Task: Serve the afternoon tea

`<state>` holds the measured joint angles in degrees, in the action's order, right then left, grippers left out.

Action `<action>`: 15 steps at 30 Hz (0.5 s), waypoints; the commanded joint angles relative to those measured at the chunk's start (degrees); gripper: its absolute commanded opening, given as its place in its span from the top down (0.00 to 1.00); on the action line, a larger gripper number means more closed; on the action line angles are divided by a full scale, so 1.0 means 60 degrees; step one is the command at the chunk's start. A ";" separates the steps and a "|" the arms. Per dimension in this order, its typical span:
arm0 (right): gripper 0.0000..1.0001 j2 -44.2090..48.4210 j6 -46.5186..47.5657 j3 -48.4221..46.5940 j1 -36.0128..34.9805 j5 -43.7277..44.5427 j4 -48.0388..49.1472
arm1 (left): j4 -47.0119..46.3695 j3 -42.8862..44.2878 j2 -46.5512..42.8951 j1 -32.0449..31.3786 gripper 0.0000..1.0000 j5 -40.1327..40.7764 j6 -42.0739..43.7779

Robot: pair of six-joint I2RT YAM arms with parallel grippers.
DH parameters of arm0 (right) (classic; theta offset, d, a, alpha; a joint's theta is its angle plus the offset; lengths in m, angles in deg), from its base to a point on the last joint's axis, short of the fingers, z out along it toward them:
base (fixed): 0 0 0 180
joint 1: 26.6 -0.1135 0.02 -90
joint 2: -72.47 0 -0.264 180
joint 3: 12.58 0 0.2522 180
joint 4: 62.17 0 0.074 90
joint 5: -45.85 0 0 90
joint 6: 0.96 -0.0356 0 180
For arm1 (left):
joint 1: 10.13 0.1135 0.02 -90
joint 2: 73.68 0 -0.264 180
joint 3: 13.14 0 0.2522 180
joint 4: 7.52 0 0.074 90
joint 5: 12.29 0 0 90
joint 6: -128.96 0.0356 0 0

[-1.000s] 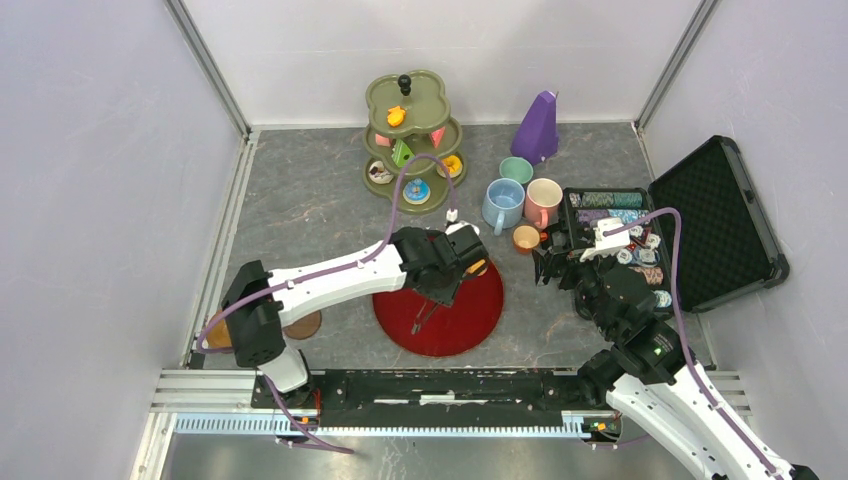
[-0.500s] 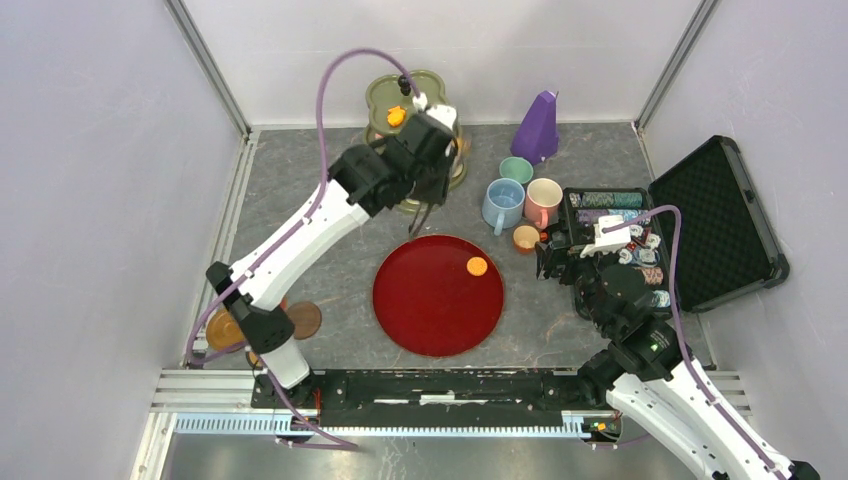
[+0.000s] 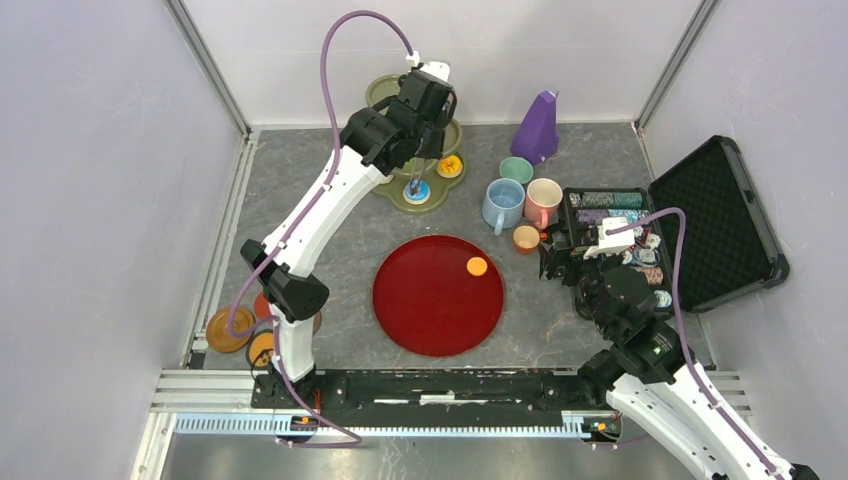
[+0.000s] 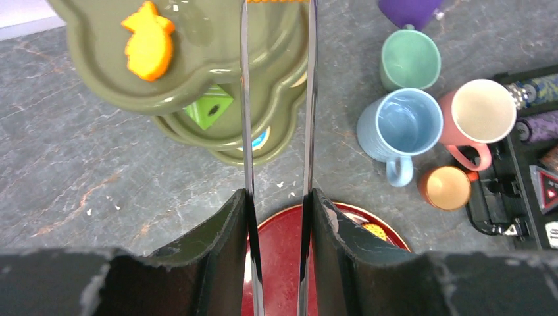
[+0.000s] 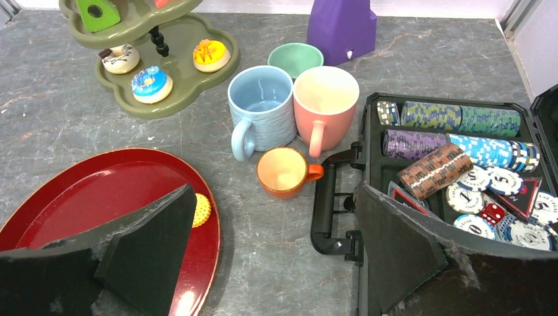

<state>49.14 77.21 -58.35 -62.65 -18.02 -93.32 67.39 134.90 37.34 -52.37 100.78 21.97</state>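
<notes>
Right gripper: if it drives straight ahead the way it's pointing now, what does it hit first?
Most likely the purple object or the back wall, as the open right gripper points nearly level, above the small orange cup, the blue mug and pink mug. Depth is uncertain.
</notes>
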 commanded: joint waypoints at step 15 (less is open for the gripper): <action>0.02 0.0175 0.0014 -0.0408 -0.0026 0.0133 0.0032 | -0.0201 0.0124 0.0128 0.0770 0.59 0.0162 0.0360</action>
<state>49.24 77.49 -58.40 -62.65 -17.97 -93.76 67.50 134.79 37.40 -48.17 101.59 22.01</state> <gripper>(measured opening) 0.980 0.433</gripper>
